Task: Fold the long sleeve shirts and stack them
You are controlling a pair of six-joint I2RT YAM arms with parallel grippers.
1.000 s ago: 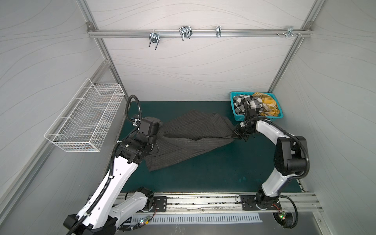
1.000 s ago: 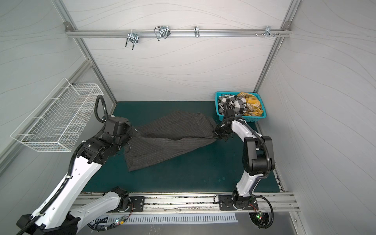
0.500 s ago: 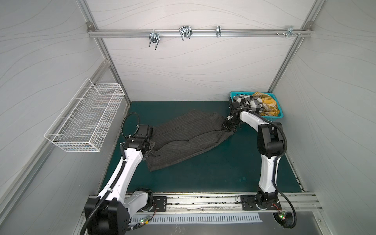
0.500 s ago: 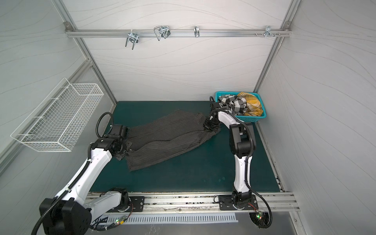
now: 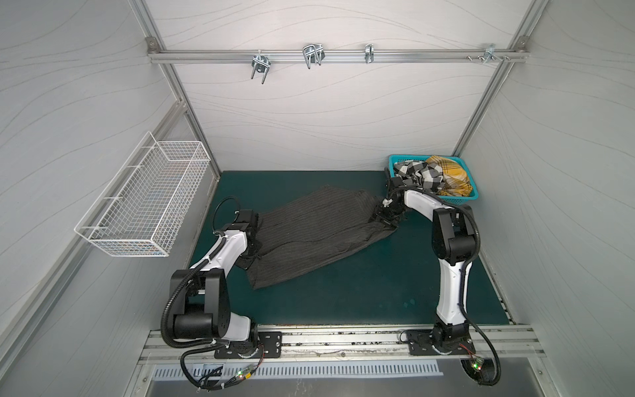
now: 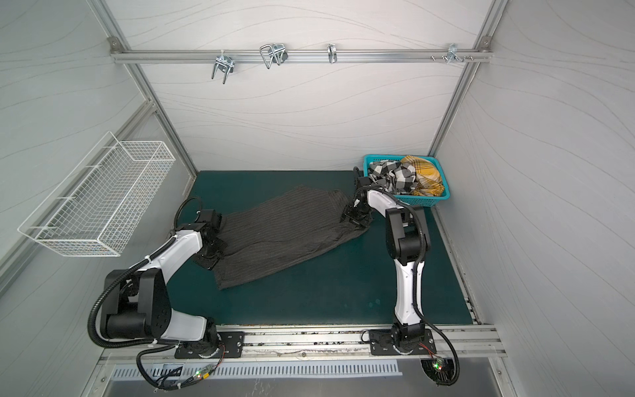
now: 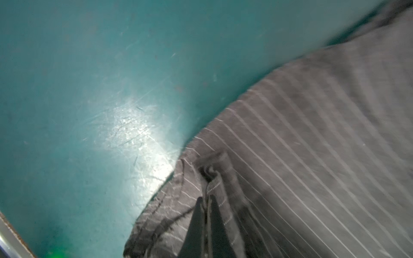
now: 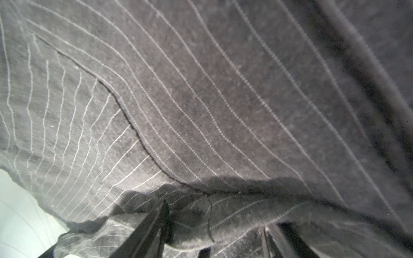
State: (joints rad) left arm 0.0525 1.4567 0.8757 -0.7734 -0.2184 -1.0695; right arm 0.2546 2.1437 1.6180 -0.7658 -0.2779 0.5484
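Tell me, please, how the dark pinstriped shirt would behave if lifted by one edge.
Probably floppy: the pinstriped shirt bunches into folds where the left fingers pinch it. It likely sags and trails rather than holding shape, since it lies rumpled on the mat. It looks thin, so probably light.

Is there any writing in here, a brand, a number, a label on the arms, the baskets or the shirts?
None: no text can be read in any view.
The pinstriped shirt, checked shirt, yellow plaid shirt, blue basket, wire basket, left arm and right arm show no lettering.
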